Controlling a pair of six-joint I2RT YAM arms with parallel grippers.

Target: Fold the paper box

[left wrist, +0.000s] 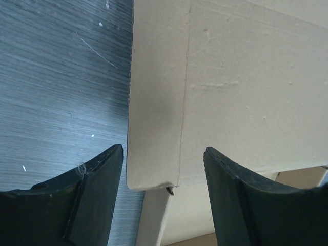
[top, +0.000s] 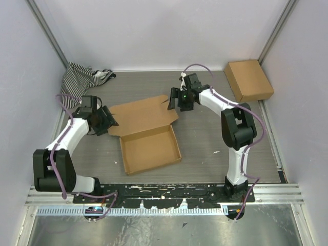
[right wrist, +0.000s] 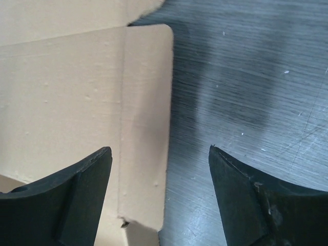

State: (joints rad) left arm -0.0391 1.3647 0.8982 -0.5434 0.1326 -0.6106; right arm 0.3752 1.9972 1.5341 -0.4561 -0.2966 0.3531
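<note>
The paper box (top: 148, 136) lies mid-table as a shallow brown tray with its lid panel laid back flat behind it. My left gripper (top: 108, 122) stands open at the lid's left end. Its wrist view shows the narrow side flap (left wrist: 156, 113) of the paper box (left wrist: 246, 87) between the black fingertips (left wrist: 105, 169), with nothing gripped. My right gripper (top: 177, 102) stands open at the lid's right end. There the right side flap (right wrist: 146, 128) of the paper box (right wrist: 61, 102) lies between the spread fingertips (right wrist: 230, 174), with its edge over bare table.
A second, smaller brown cardboard box (top: 248, 79) sits at the back right corner. A striped cloth (top: 82, 77) lies bunched at the back left. White walls close in both sides and the back of the grey table (top: 205, 138).
</note>
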